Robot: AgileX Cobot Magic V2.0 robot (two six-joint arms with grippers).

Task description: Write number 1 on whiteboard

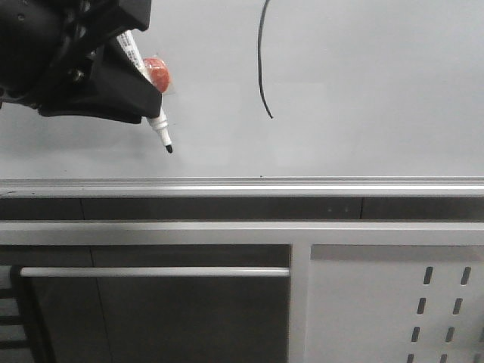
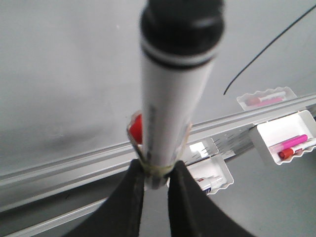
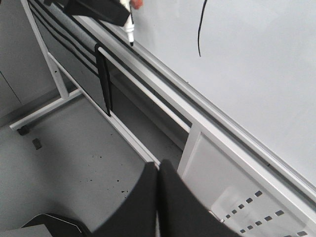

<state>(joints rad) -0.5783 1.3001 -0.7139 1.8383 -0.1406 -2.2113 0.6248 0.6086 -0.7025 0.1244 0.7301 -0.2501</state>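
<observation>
The number 1 (image 1: 261,60) is a thin black curved stroke on the whiteboard (image 1: 363,91), top middle in the front view. It also shows in the left wrist view (image 2: 261,54) and the right wrist view (image 3: 201,27). My left gripper (image 1: 125,72) is shut on the white marker pen (image 1: 155,121), whose black tip points down and sits left of and below the stroke, above the silver rail (image 1: 242,187). In the left wrist view the fingers (image 2: 126,202) clamp the marker pen (image 2: 173,98). My right gripper (image 3: 158,170) is shut and empty, low by the frame.
A white perforated panel (image 1: 401,302) sits under the board at the right, with a horizontal silver bar (image 1: 151,271) to its left. White trays (image 2: 284,138) holding pink and red markers hang near the rail. A red object (image 1: 157,73) sits by the marker.
</observation>
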